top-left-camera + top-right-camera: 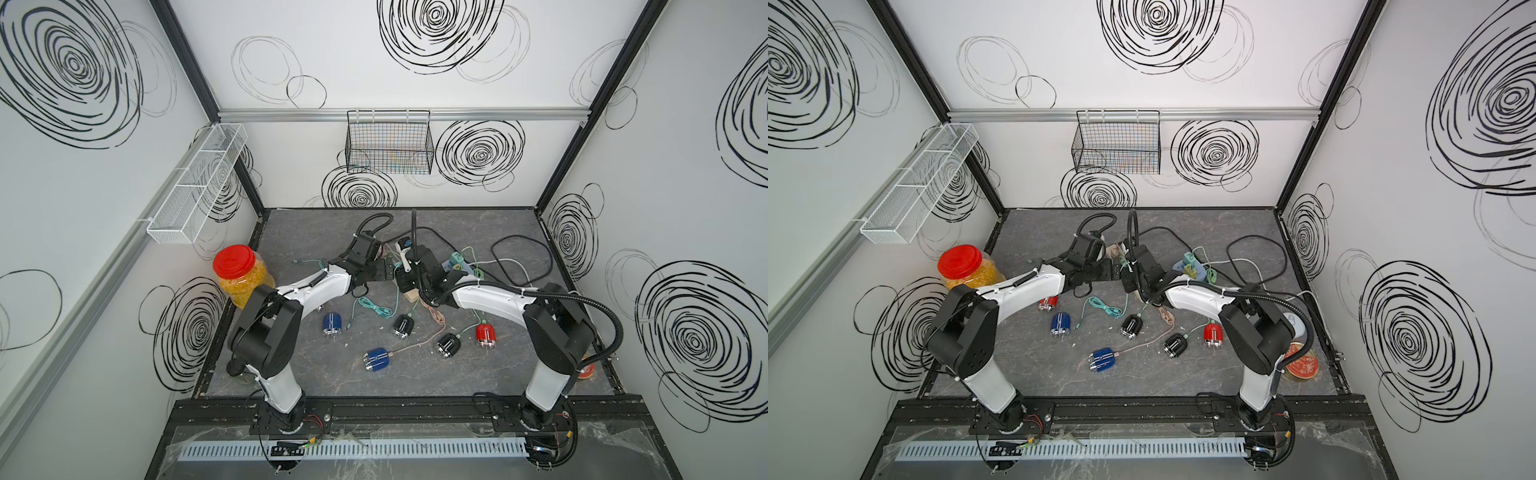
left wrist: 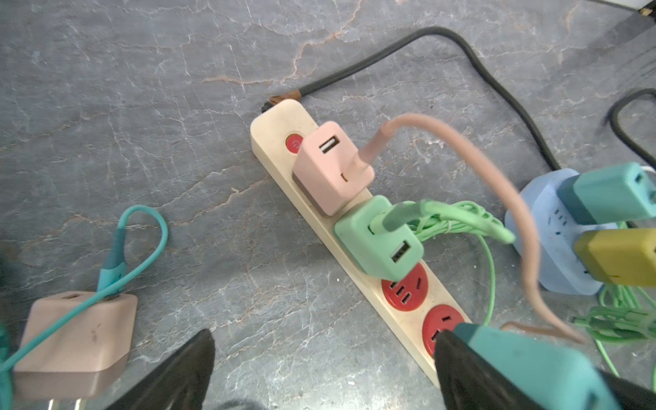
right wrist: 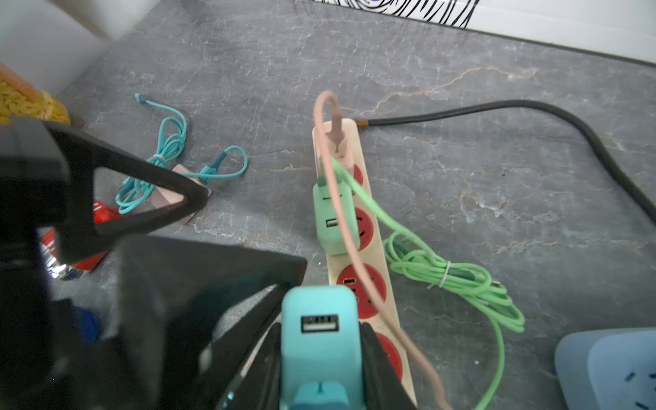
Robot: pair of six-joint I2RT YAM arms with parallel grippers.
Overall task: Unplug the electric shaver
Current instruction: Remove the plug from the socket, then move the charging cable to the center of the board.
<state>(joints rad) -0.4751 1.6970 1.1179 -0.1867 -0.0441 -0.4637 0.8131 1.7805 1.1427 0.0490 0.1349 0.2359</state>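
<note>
A cream power strip with red sockets lies on the grey table, and pink and green adapters are plugged into it. My right gripper is shut on a teal adapter over the strip's near end. I cannot tell whether its prongs sit in a socket. My left gripper hangs open over bare table beside the strip, one finger next to the teal adapter. Several electric shavers lie nearer the front, among them a blue one on the pink cable and a black one.
A blue round socket hub holding teal and yellow adapters sits beside the strip. A loose pink adapter with a teal cable lies to its other side. A red-lidded jar stands at the left wall. A coiled green cable and a black cord cross the table.
</note>
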